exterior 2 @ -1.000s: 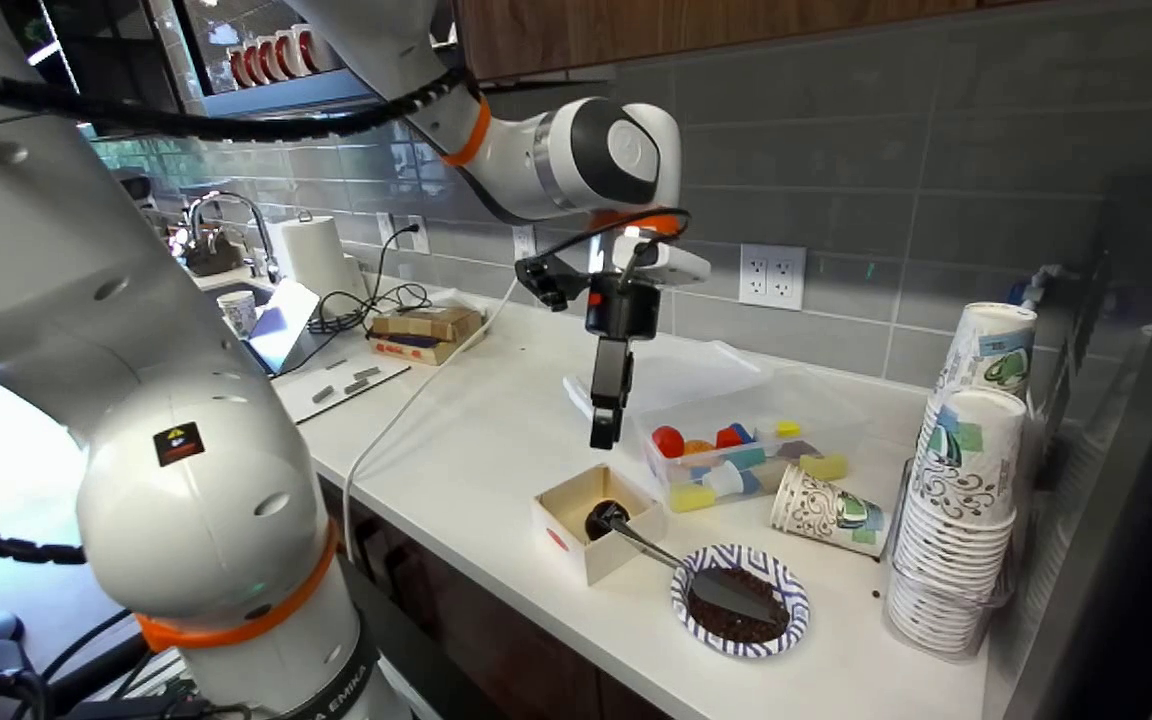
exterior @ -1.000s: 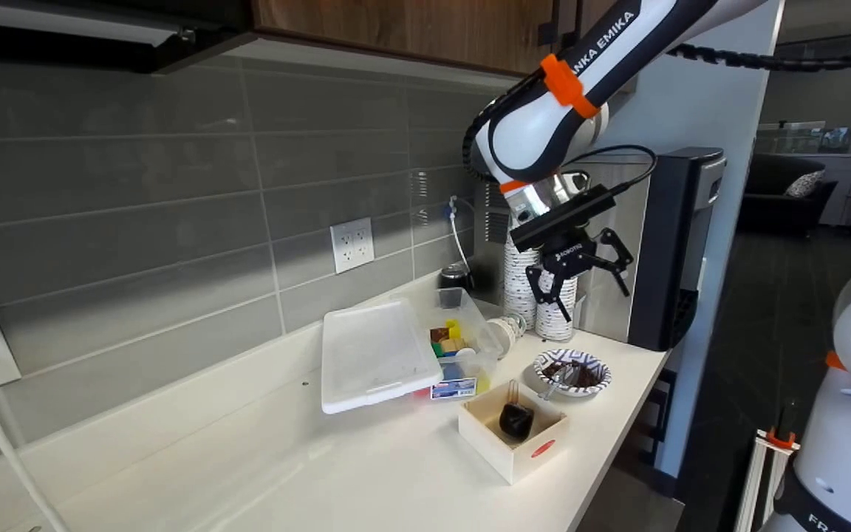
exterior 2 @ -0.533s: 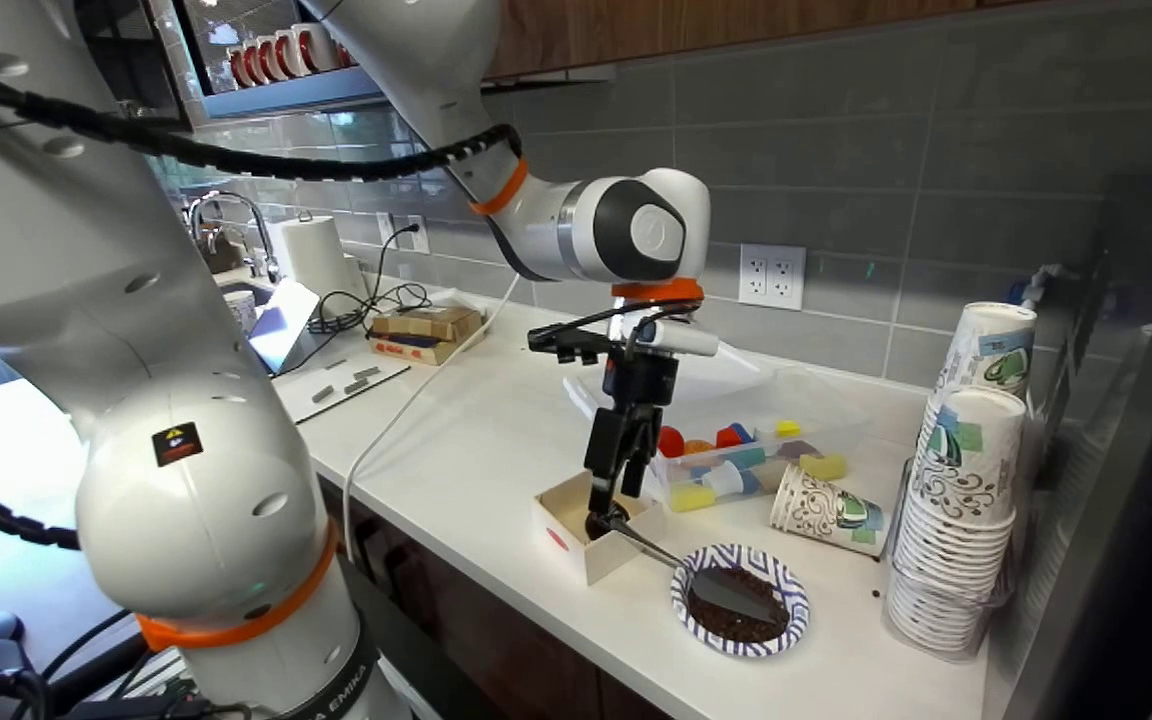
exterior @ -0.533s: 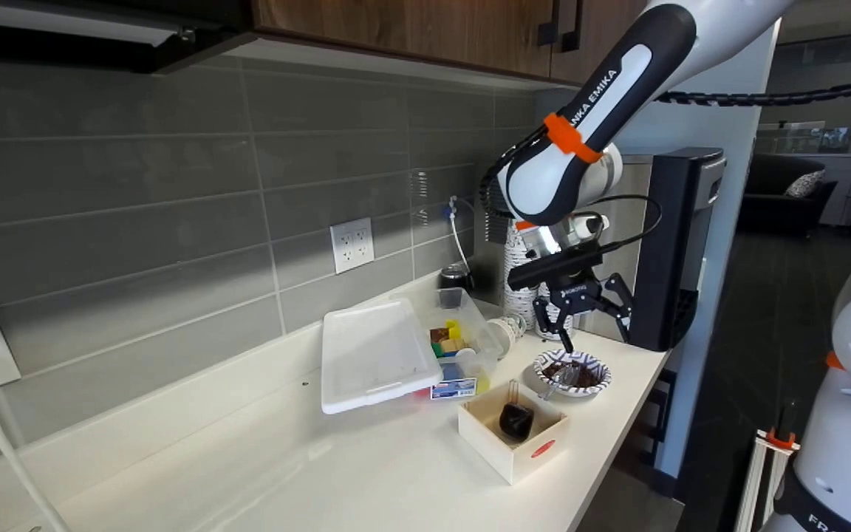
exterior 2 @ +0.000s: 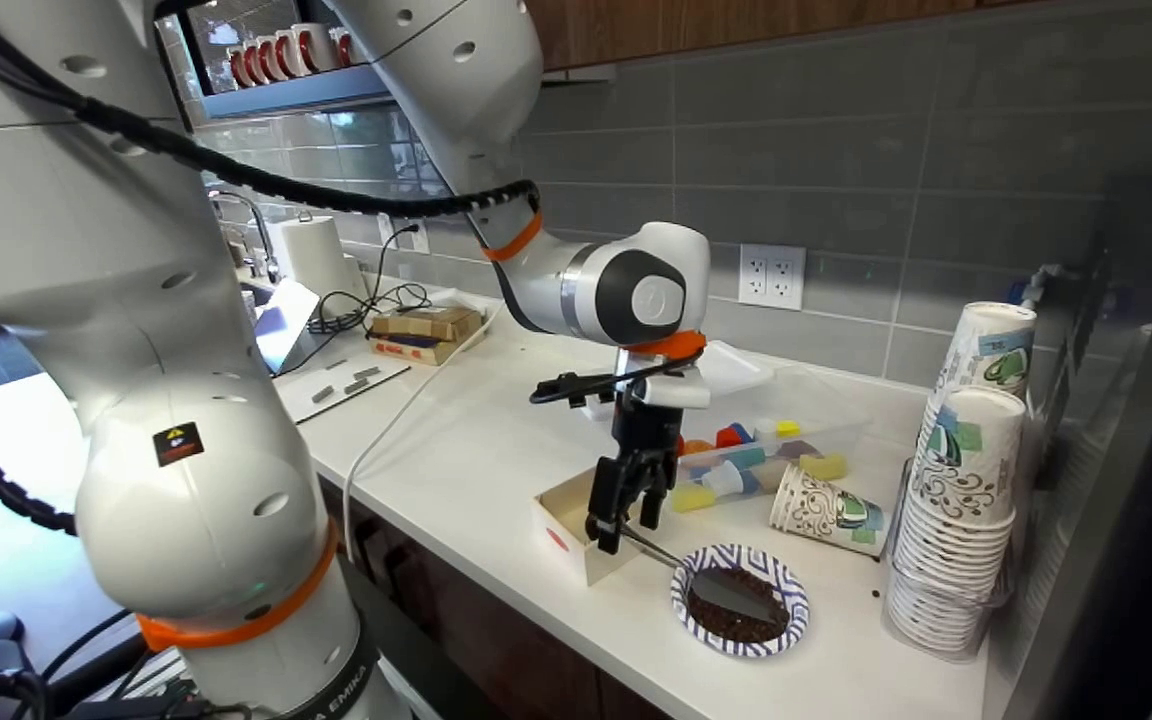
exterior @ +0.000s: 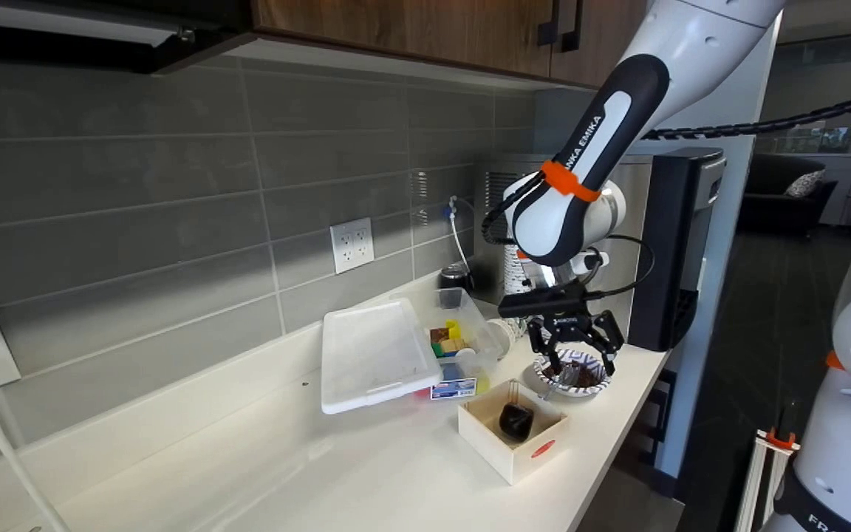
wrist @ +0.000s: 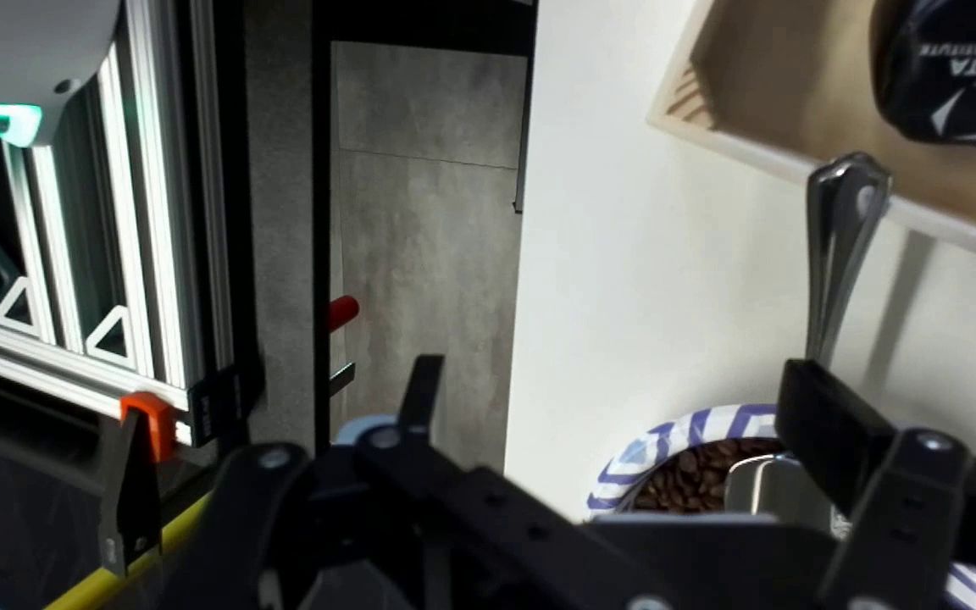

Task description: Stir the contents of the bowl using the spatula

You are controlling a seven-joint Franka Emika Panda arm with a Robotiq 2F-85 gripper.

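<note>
The bowl (exterior: 580,393), white with a blue-violet pattern, stands near the counter edge with dark brown beans in it. It also shows in an exterior view (exterior 2: 684,605) and in the wrist view (wrist: 691,430). The metal spatula (exterior 2: 731,596) lies with its blade on the beans. Its handle slants up over the rim of the square wooden box; the handle (wrist: 840,254) shows in the wrist view. My gripper (exterior 2: 626,528) is open and empty, low by the box and handle. In the wrist view (wrist: 611,377) the handle passes behind the right finger, not between the fingers.
The wooden box (exterior: 496,452) holds a black rounded object (exterior: 516,422). A clear tub (exterior 2: 786,445) of colourful items stands behind, its white lid (exterior: 377,355) leaning on it. A paper cup (exterior 2: 831,510) lies near tall cup stacks (exterior 2: 956,520). A dark machine (exterior: 680,251) stands beyond.
My open gripper has come down from well above the counter to beside the box and the spatula handle. The bowl, spatula and box have not moved.
</note>
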